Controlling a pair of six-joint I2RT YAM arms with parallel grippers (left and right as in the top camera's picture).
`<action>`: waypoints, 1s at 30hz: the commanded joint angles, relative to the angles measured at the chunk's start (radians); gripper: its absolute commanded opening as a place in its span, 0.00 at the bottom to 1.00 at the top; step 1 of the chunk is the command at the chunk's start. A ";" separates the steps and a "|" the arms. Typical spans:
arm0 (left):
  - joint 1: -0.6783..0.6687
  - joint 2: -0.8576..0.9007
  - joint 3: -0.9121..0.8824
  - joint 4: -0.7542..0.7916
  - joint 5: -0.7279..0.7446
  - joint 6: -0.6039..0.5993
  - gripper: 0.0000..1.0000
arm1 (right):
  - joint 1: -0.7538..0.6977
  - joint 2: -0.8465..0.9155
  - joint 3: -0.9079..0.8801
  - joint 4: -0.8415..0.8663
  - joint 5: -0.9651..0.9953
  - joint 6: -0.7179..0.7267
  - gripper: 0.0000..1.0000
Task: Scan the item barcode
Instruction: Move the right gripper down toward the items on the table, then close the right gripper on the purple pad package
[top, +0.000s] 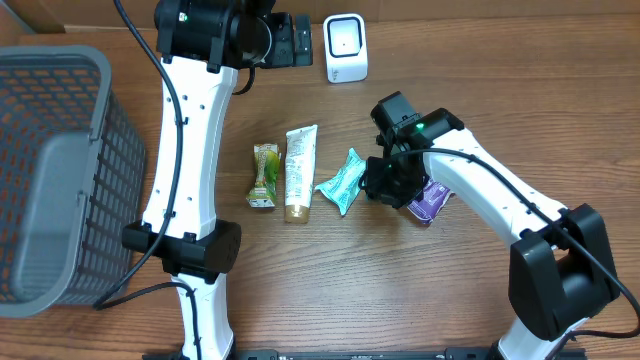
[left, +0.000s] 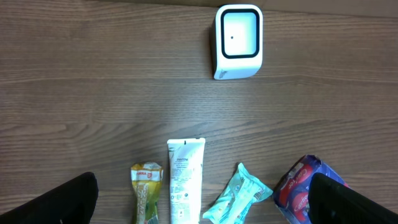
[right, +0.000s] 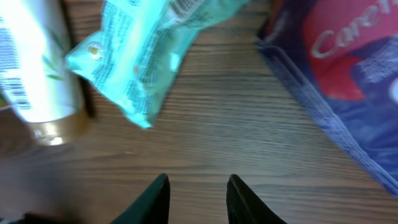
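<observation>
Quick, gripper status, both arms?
Left gripper: wide open, holding nothing.
Right gripper: nearly closed, narrow gap, nothing between the fingers.

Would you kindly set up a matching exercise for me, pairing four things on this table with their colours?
Things
1. scanner
2. basket
3. tube
4. packet just right of the tube

Colours
A. teal
B. grey mesh
C. white with a gold cap
D. white with a black-framed window

Pairs: 1-D, 2-B, 3-C, 4-A
</observation>
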 joint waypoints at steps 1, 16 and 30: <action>-0.006 0.005 0.000 0.002 -0.011 0.019 1.00 | 0.005 -0.004 -0.053 -0.007 0.138 0.080 0.31; -0.007 0.005 0.000 0.002 -0.011 0.019 0.99 | -0.214 -0.004 -0.210 0.053 0.315 0.093 0.26; -0.007 0.005 0.000 0.002 -0.011 0.019 0.99 | -0.643 -0.004 -0.210 0.372 -0.175 -0.217 0.56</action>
